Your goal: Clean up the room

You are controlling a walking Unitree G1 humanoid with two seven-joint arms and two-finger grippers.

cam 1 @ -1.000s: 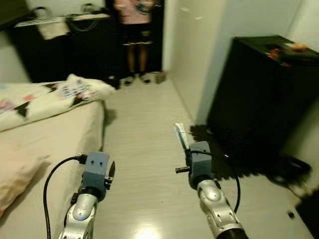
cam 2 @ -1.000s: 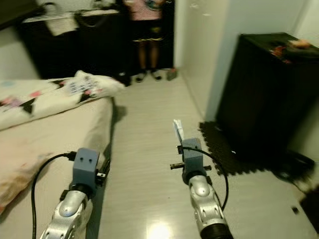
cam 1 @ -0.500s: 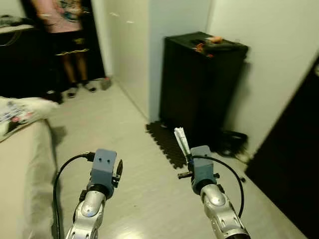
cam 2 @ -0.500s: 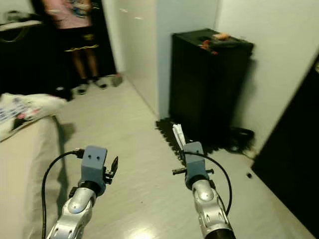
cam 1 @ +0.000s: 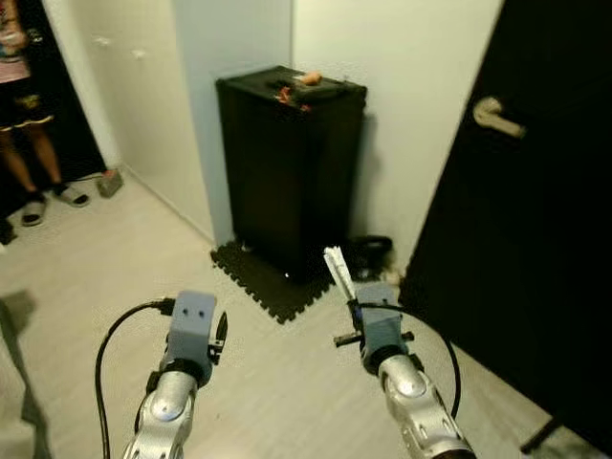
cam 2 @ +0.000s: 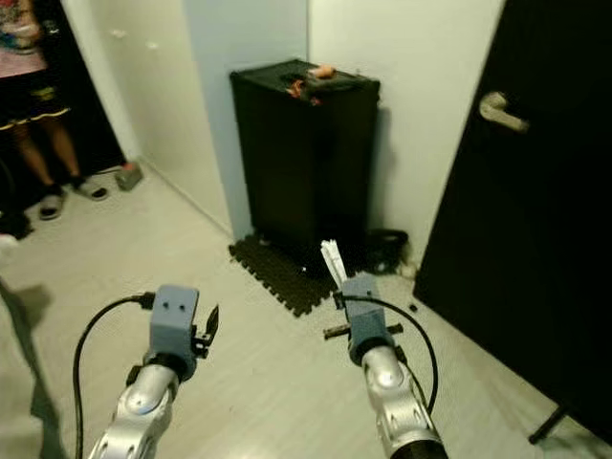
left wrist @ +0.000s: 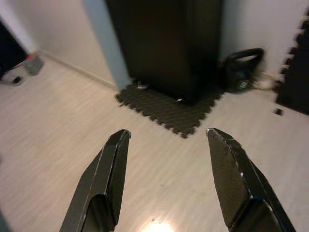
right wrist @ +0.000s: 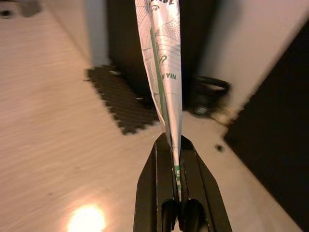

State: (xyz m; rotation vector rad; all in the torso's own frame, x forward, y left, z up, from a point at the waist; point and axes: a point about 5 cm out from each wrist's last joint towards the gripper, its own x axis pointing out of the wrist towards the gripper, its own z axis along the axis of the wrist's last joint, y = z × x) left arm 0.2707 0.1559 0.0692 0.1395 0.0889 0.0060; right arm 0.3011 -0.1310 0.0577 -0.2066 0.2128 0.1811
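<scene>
You are holding a thin white wrapper (right wrist: 162,67) pinched between the closed fingers of your right gripper (right wrist: 175,145), and it is sticking up and forward out of the fingertips, above the pale floor (cam 1: 115,249). In the right wrist view you are seeing green print on it, with the letters "YIN" readable partway down; the head views are giving only a small white strip (cam 1: 337,273) with nothing legible. Your left gripper (left wrist: 166,137) is hanging spread wide with nothing in it, fingers well apart, over bare floor.

Just ahead of the wrapper, a tall black cabinet (cam 1: 287,167) is standing against the white wall, with small orange and red things (cam 1: 298,84) lying on its top that are too small to name. A dark foam mat (cam 1: 273,282) is lying at its foot, and a black kettlebell (left wrist: 243,67) is sitting beside it, which the left wrist view is showing most clearly. A dark door (cam 1: 521,239) with a metal lever handle (cam 1: 495,115) is on your right.

A person's legs (cam 1: 24,124) are showing at the far left. Since a second ago your head has been turning right: the bed has almost gone out of view and the door has come in, while both grippers are staying as they were.
</scene>
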